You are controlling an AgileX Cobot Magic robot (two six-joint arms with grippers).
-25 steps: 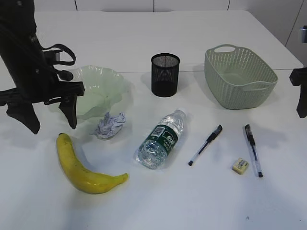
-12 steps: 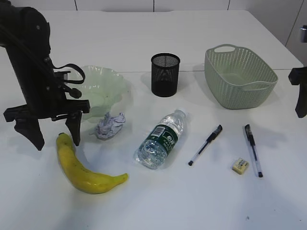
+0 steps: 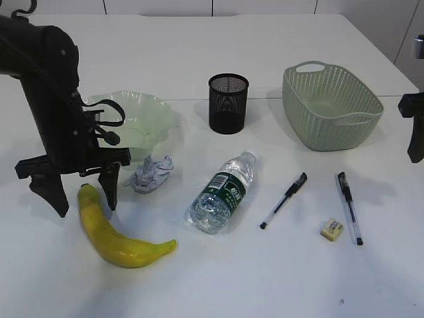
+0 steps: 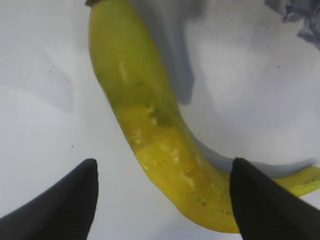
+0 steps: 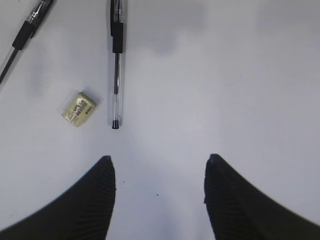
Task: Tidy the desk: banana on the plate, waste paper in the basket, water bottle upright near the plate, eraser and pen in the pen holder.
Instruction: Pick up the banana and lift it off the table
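Observation:
The yellow banana lies at the front left of the white table. My left gripper stands open over its stem end, one finger on each side. In the left wrist view the banana runs between the wide-apart fingertips without touching them. The pale green plate is just behind, with the crumpled waste paper beside it. The water bottle lies on its side. My right gripper hangs open and empty above the table, near the eraser and a pen.
The black mesh pen holder stands behind the bottle. The green basket is at the back right. A second pen lies between the bottle and the first pen, which has the eraser beside it.
My left gripper has come forward and down from beside the plate until it straddles the banana's stem end. Its jaws stayed open. The right arm has not moved.

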